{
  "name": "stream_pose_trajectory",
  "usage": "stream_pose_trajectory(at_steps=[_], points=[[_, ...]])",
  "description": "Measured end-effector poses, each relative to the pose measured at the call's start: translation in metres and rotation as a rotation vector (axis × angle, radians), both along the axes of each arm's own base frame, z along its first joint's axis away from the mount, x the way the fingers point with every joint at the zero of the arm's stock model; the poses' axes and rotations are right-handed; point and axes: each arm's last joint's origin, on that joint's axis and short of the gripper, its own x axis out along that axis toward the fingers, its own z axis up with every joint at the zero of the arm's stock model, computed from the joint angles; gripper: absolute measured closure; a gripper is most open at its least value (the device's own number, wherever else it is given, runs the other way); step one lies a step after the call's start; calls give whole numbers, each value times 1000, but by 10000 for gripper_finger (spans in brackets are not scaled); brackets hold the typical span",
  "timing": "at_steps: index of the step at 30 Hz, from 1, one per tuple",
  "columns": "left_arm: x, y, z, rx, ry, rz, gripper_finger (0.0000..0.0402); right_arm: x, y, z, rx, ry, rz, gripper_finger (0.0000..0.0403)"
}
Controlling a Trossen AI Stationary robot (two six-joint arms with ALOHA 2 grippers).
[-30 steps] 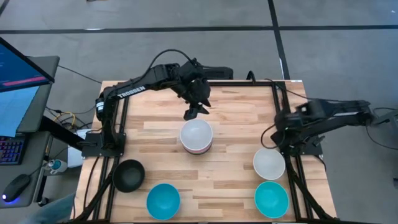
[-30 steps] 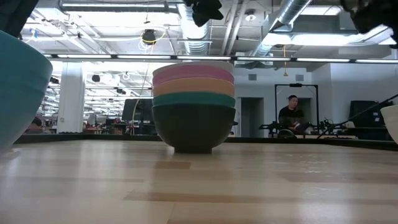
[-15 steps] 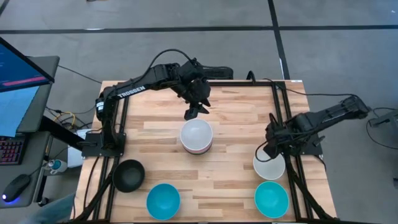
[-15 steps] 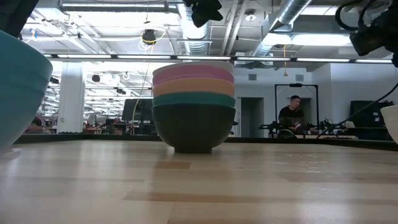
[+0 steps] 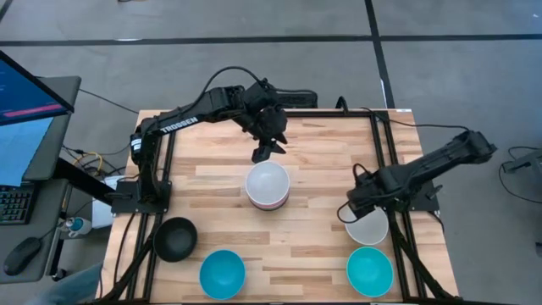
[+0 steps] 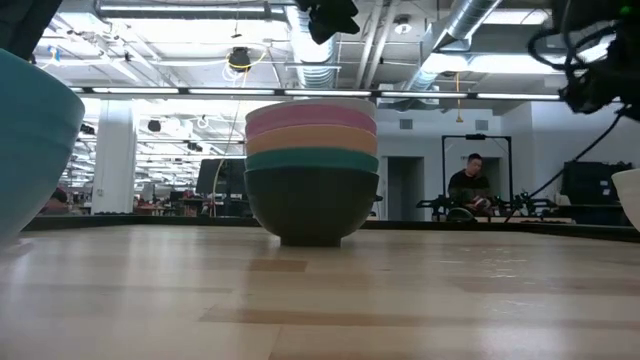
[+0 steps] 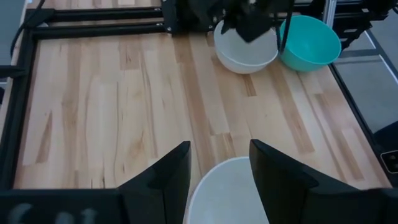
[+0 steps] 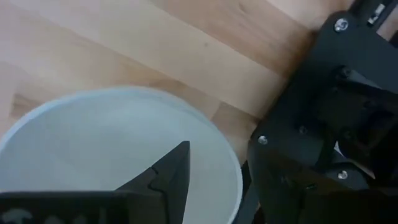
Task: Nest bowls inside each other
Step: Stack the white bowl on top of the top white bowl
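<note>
**Right gripper poised over the loose white bowl; left gripper waits above the stack**

The right gripper (image 5: 354,208) has its jaws parted, holding nothing, and sits just over the far rim of a white bowl (image 5: 367,224) at the table's right side. In the right wrist view the two dark fingers (image 8: 163,177) straddle that bowl's rim, one over the inside, the other outside by the black frame; whether they touch it cannot be told.

The left gripper (image 5: 262,153) hangs with its jaws spread and empty, just beyond the stack of bowls (image 5: 268,186) in the middle of the table (image 5: 322,165). The low view shows the stack from the side: a dark green bowl (image 6: 311,205) at the bottom, then turquoise, orange and pink rims, with a white one on top.

Near the front edge lie a turquoise bowl (image 5: 369,270) just beside the white one, another turquoise bowl (image 5: 222,274), and a black bowl (image 5: 175,238) to the left. A person (image 6: 467,187) sits in the room behind.
</note>
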Motion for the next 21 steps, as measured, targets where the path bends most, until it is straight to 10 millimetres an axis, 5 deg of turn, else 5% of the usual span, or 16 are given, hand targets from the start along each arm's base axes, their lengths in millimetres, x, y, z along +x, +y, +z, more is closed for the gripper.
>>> stream_pose_trajectory(at_steps=[13, 21], points=[[-2, -1, -2, 16, 23, -22, 247, 19, -13, -16, -41, 80, -138, 221], [-4, -1, -4, 32, 46, -47, 247, 38, -6, -20, 57, -93, -61, 221]])
